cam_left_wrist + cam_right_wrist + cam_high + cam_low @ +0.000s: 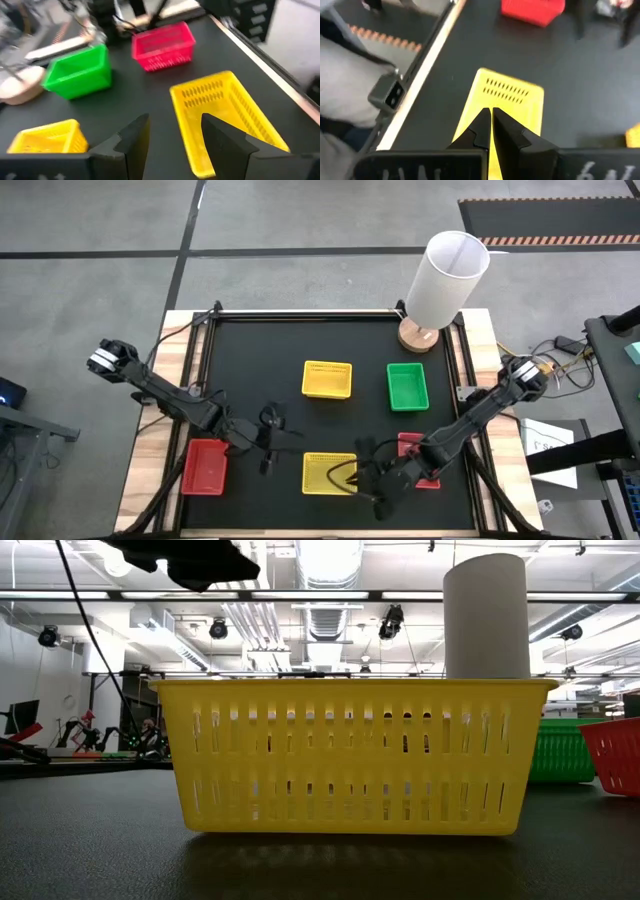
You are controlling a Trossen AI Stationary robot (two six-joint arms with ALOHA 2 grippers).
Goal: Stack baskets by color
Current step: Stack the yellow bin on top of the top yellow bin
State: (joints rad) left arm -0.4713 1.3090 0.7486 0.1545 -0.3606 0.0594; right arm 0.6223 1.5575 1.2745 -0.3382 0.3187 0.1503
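Several baskets stand on the black mat. A yellow basket [329,473] is at the near edge, close up in the low view as the yellow basket [345,755]. Another yellow basket [327,379] and a green basket [407,386] stand mid-table. One red basket [205,466] is at the near left. Another red basket [420,460] at the near right is partly hidden under my right arm. My left gripper [172,132] is open, left of the near yellow basket [225,115]. My right gripper [491,117] is shut, above that basket's right end [507,95].
A tall white cylinder [443,280] on a wooden base stands at the far right corner. Wooden strips [160,430] border the mat. Bare mat lies between the two yellow baskets and at the far left.
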